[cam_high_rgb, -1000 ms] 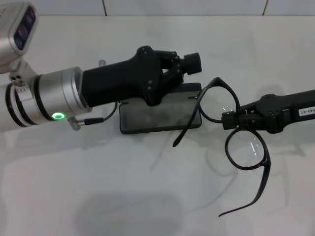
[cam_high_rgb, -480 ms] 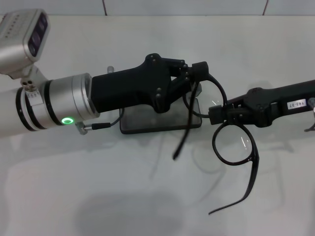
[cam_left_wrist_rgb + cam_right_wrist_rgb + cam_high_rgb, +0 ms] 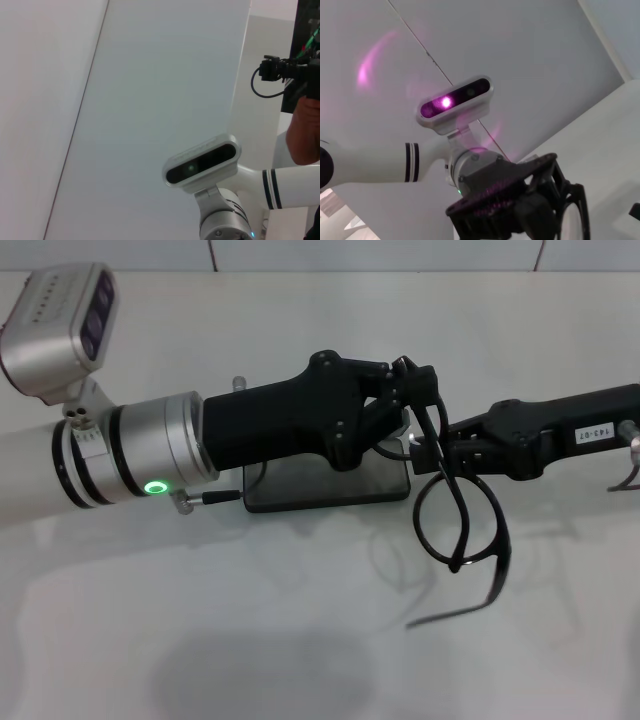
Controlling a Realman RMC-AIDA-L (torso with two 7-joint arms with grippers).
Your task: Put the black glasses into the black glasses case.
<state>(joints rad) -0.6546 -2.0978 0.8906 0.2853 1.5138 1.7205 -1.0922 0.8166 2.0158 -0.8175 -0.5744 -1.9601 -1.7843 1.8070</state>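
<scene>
Black glasses [image 3: 462, 525] hung mid-air, bridge pinched in right gripper [image 3: 436, 452] jaws; left gripper [image 3: 415, 390] jaws closed on one temple arm. Black glasses case [image 3: 325, 486] lay shut on desk [image 3: 300, 640] beneath left jaws. Glasses not yet in case.

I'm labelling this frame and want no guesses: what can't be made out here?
- Head view: the left hand covers much of the black glasses case, so its lid and inside are hidden.
- Head view: whether the left hand's fingers pinch the black glasses.
- Both wrist views: neither the case nor the table shows.
</scene>
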